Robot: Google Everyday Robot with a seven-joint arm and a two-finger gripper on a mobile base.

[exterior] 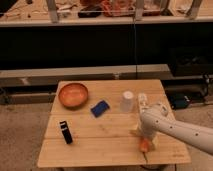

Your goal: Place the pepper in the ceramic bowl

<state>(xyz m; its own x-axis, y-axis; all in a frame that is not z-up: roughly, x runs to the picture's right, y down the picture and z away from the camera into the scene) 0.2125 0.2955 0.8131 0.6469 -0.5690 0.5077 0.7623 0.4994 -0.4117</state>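
Note:
The ceramic bowl (73, 94) is round, shallow and orange-brown, sitting at the table's far left corner. The pepper (144, 145) shows as a small orange-red piece near the table's front right, just under the end of my arm. My gripper (141, 136) is down at the tabletop right over the pepper, reaching in from the right. The white arm covers most of the gripper and part of the pepper.
On the wooden table (100, 150) lie a blue object (100, 108) near the middle, a black object (66, 132) at front left, a white translucent cup (127, 101) and a white bottle (142, 102) at back right. A dark shelf unit stands behind.

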